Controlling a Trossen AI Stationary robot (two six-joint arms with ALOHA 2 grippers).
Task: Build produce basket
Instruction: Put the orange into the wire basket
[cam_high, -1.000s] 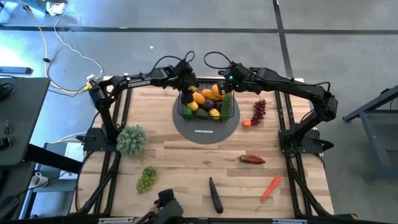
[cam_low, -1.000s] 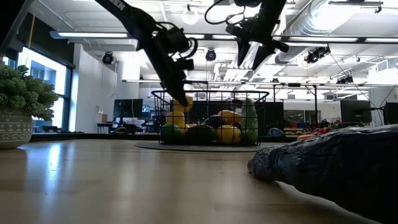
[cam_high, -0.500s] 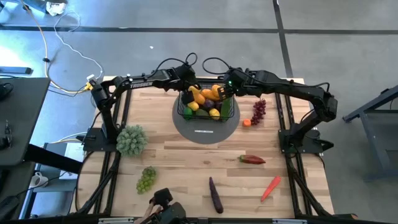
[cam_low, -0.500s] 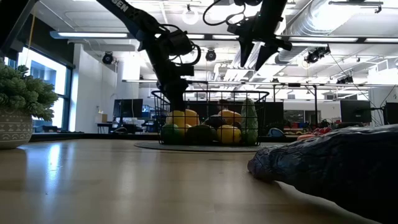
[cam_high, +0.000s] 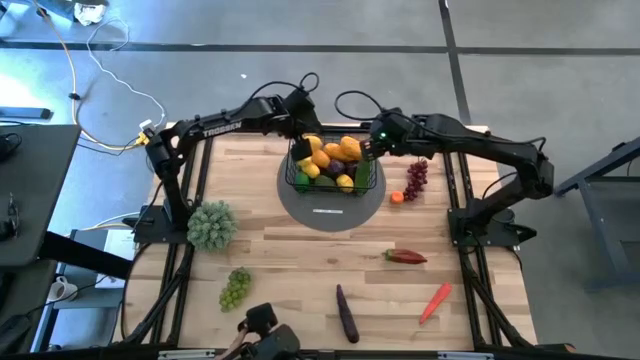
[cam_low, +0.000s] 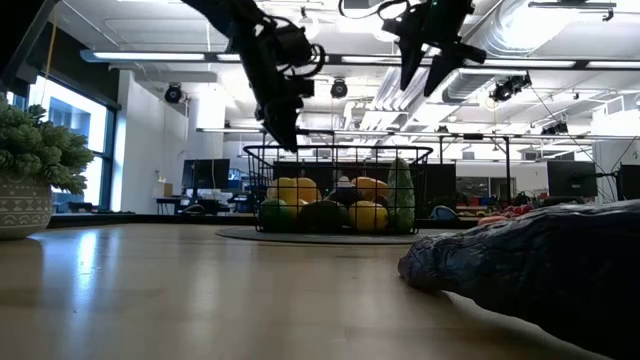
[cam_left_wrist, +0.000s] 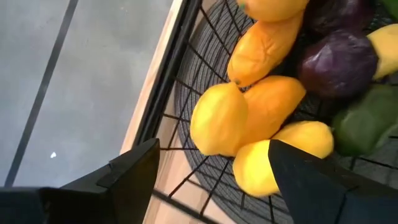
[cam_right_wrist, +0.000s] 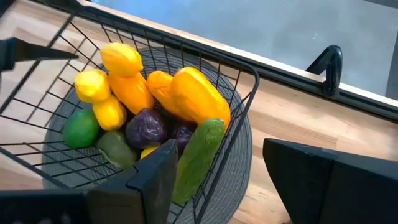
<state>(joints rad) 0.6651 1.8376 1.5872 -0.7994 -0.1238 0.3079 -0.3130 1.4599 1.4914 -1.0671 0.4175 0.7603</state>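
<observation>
High view: the basket (cam_high: 335, 168), a black wire-grid rectangle with flaring sides, sits on a round grey disc (cam_high: 331, 205) at the far centre of the slatted wooden table (cam_high: 300, 270). It is heaped with yellow, orange, green and purple produce. The left gripper (cam_high: 300, 115) hangs over the basket's far-left corner; the right gripper (cam_high: 366, 148) hangs at its right rim. Loose on the table: one bunch of purple grapes (cam_high: 416, 178) and one small orange piece (cam_high: 397, 197) right of the disc, one red pepper (cam_high: 406, 257), one carrot (cam_high: 435, 301), one slim aubergine (cam_high: 346, 313), one bunch of green grapes (cam_high: 235, 288) — and one potted plant (cam_high: 211, 225) at the left.

Low view: both grippers hang above the basket rim, clear of the produce. The pot (cam_low: 24, 212) carries a pale embossed pattern, not visible from above. A dark rough-skinned item (cam_low: 530, 275) fills the near right.

Left wrist view: the fingers (cam_left_wrist: 134, 174) stand spread with nothing between them. Beyond them lie smooth lemons (cam_left_wrist: 219, 118), an orange piece (cam_left_wrist: 264, 45) with a wrinkled skin and a purple item (cam_left_wrist: 339, 62).

Right wrist view: the fingers (cam_right_wrist: 152, 180) are likewise spread and empty. The basket holds three lemons, a lime (cam_right_wrist: 81, 129), an avocado (cam_right_wrist: 116, 148) and a long green cucumber (cam_right_wrist: 199, 158) leaning on the wire wall.
</observation>
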